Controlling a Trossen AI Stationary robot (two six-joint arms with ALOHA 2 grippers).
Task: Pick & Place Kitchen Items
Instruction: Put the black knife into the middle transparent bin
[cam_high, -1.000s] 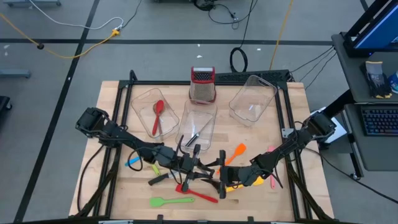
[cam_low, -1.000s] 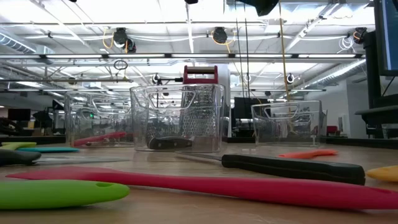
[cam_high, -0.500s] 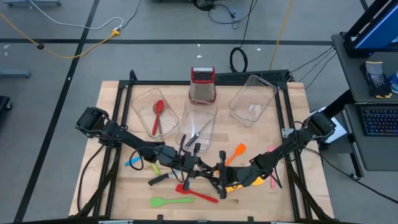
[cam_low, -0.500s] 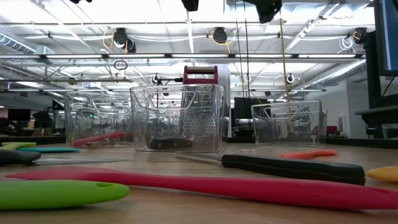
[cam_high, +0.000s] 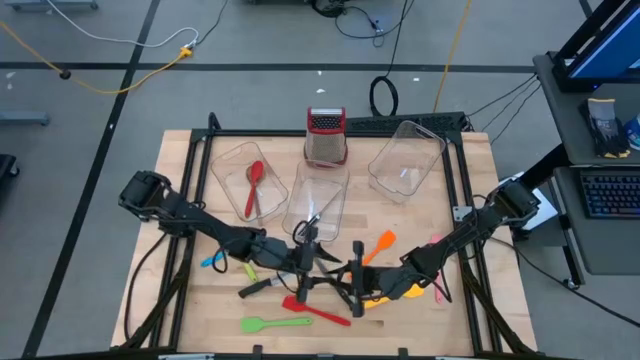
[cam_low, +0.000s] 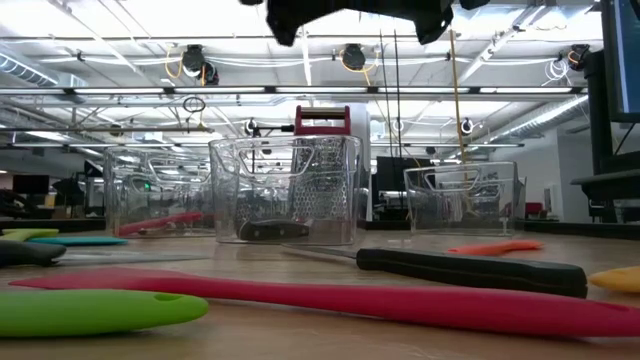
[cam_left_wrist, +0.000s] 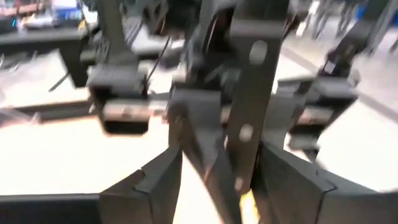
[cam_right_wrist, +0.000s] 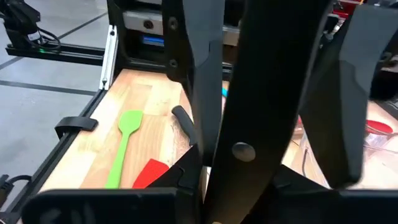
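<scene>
On the left of the light wooden surface (cam_high: 220, 310) the left arm reaches in from the edge, passing a blue utensil (cam_high: 212, 262) that lies on the wood beside it. Past that stands a clear plastic tub (cam_high: 232, 160) with a red spoon (cam_high: 253, 185) lying inside, and near the front edge lies a green silicone spatula (cam_high: 275, 323). The left gripper (cam_high: 303, 262) hangs near the middle of the surface; in its wrist view its fingers (cam_left_wrist: 152, 186) stand spread on either side of a black-handled steel knife (cam_left_wrist: 255, 74), released rather than pressing on it, though that view is blurred. Below it a red spatula (cam_high: 315, 310) lies flat. Behind, a second clear tub (cam_high: 325, 185) sits in front of a steel box grater with a red top (cam_high: 326, 135). Just right of the left gripper is the right gripper (cam_high: 355, 283), and in its wrist view we see its fingers (cam_right_wrist: 348, 93) clenched on the knife's riveted handle, which stands between them above the surface. So the knife is up between the two grippers, in the right one's grasp. An orange spatula (cam_high: 380, 245) lies just beside the right arm, and a third clear tub (cam_high: 405, 165) sits tilted towards the back right corner.
</scene>
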